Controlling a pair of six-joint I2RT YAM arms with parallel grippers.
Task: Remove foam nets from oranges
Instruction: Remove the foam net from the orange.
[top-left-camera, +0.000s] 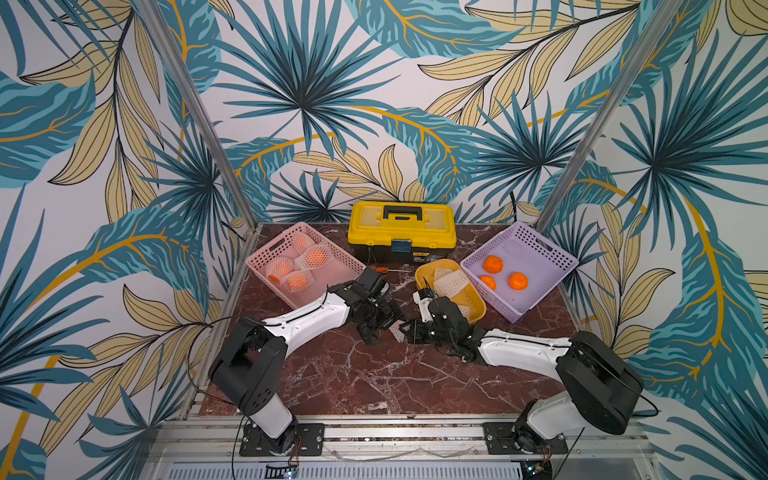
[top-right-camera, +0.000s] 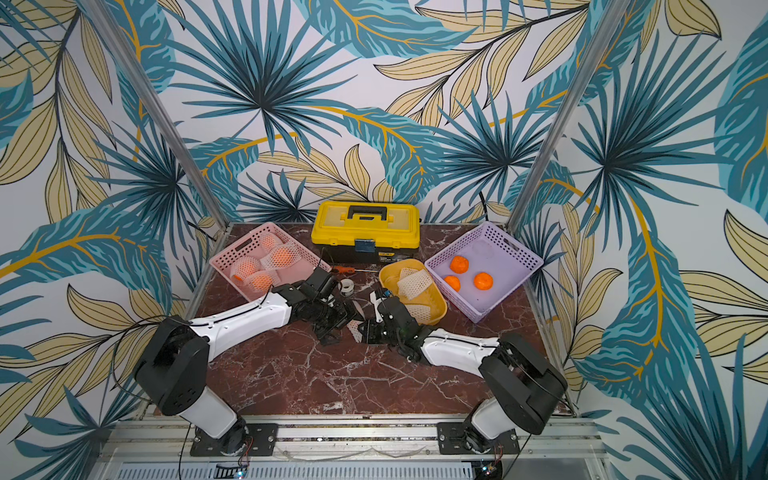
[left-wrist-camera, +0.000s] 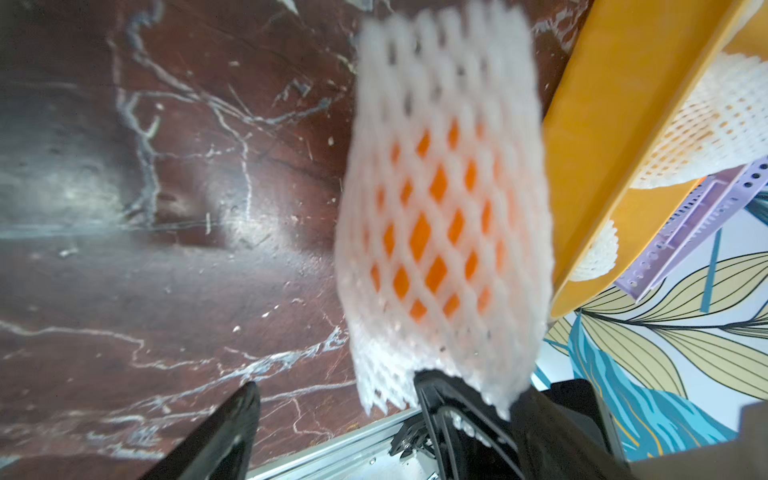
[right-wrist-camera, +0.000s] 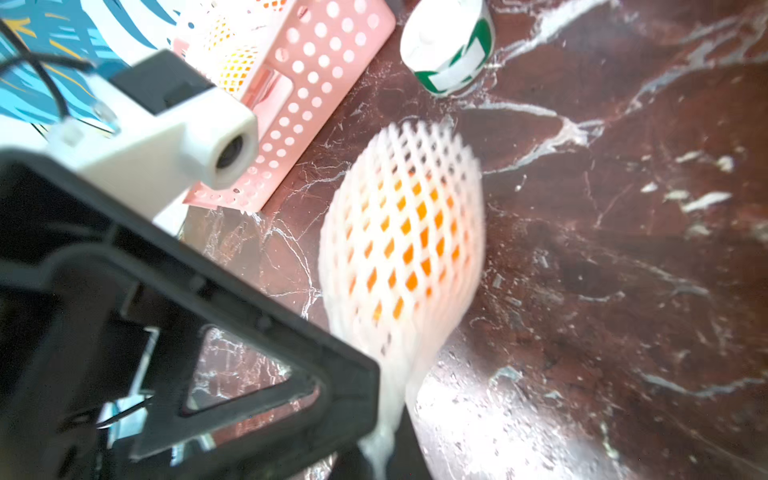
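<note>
Right pincer (top-left-camera: 406, 332): pressed together on the gathered tail of one foam net (left-wrist-camera: 436, 345). I judge I hold it by the end so that the fruit can be worked out of the open mouth.
Left pincer (left-wrist-camera: 334, 382): spread wide, clamping nothing. One finger sits at the net's edge, placed, as I read it, to take the fruit or the free end.
Orange (left-wrist-camera: 420, 232): inside that net, showing through the diamond holes, at mid-table between my two pincers. It is lifted, not resting.
Pink basket (top-left-camera: 270, 247): back left, four netted oranges (top-left-camera: 316, 257) waiting as the supply.
Purple basket (top-left-camera: 548, 244): back right, three bare oranges (top-left-camera: 517, 281) kept apart as finished.
Yellow tray (top-left-camera: 478, 305): just beside my right pincer, holding empty nets (top-left-camera: 451, 280) — close by, I judge, so that a stripped sleeve has a short way to go.
Surface: dark red marble-look table (top-left-camera: 374, 374), white-veined and scuffed.
Clutter: yellow toolbox (top-left-camera: 401, 232) at the back, a screwdriver (top-left-camera: 384, 270) before it, a white-and-green tape roll (right-wrist-camera: 449, 45) near the pink basket.
Room: walls papered in teal and tan leaves — aluminium posts (top-left-camera: 199, 124) at the back corners.
</note>
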